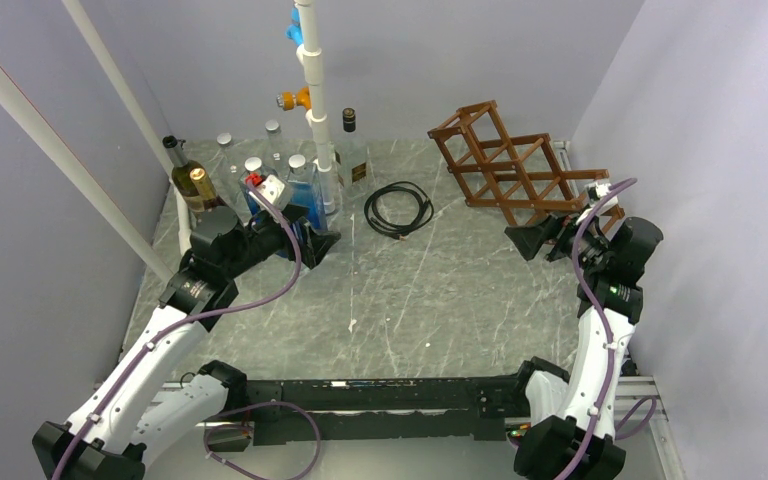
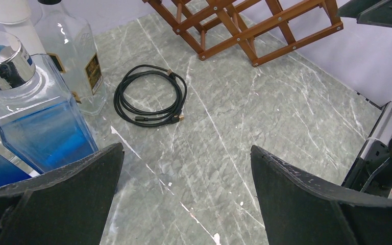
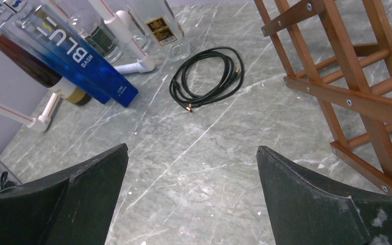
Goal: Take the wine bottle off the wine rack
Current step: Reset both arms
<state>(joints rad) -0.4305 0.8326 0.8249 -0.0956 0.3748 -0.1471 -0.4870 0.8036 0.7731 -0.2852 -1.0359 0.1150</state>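
The reddish-brown wooden wine rack (image 1: 505,165) stands at the back right, and no bottle shows in its cells (image 2: 273,39) (image 3: 347,99). A dark-necked wine bottle (image 1: 185,178) stands upright among the bottles at the back left, apart from the rack. My left gripper (image 1: 312,242) (image 2: 186,153) is open over bare table, right beside the blue bottle (image 2: 46,127). My right gripper (image 1: 532,242) (image 3: 191,150) is open too, raised in front of the rack's near end, nothing between its fingers.
Several bottles cluster at the back left around a white pipe post (image 1: 318,90), including a clear square one with a black cap (image 1: 352,150). A coiled black cable (image 1: 398,208) lies between the bottles and the rack. Walls enclose the table on three sides.
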